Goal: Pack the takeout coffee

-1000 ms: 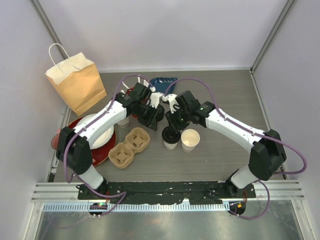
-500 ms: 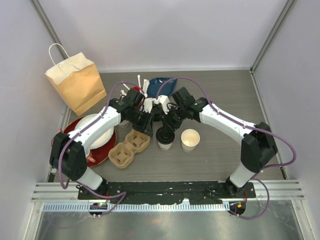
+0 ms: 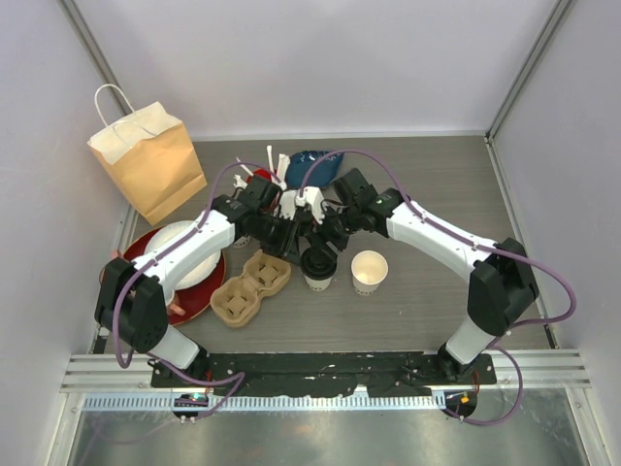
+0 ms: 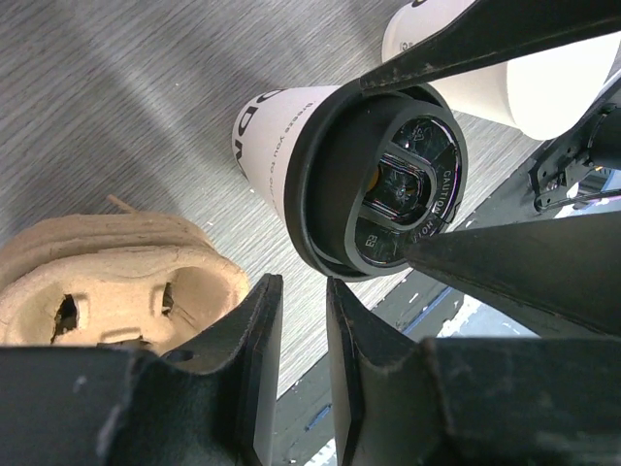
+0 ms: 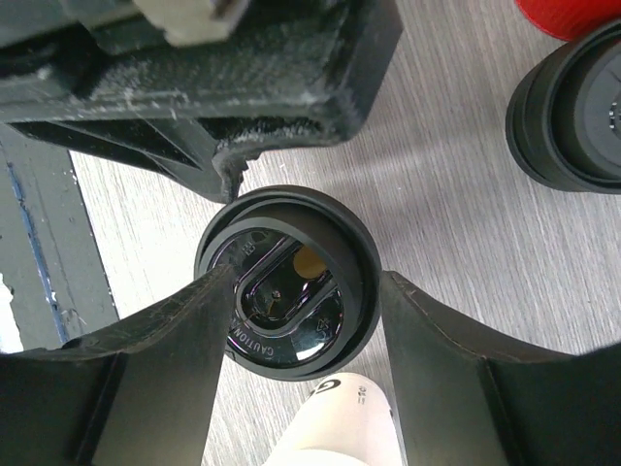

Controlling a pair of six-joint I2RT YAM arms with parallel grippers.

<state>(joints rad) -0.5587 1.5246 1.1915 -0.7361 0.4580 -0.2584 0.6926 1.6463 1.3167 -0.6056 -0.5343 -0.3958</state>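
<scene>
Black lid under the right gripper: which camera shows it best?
Left wrist: it shows the lid at a slant, rim over the cup wall. Right wrist looks straight down on its top, between the fingers of the right gripper. Top external shows a small dark disc.

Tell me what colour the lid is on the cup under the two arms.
Black lid, glossy in the middle; the right wrist view shows it best.

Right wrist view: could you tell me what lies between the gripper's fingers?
A black-lidded cup lies between them, shown from above in the right wrist view.
</scene>
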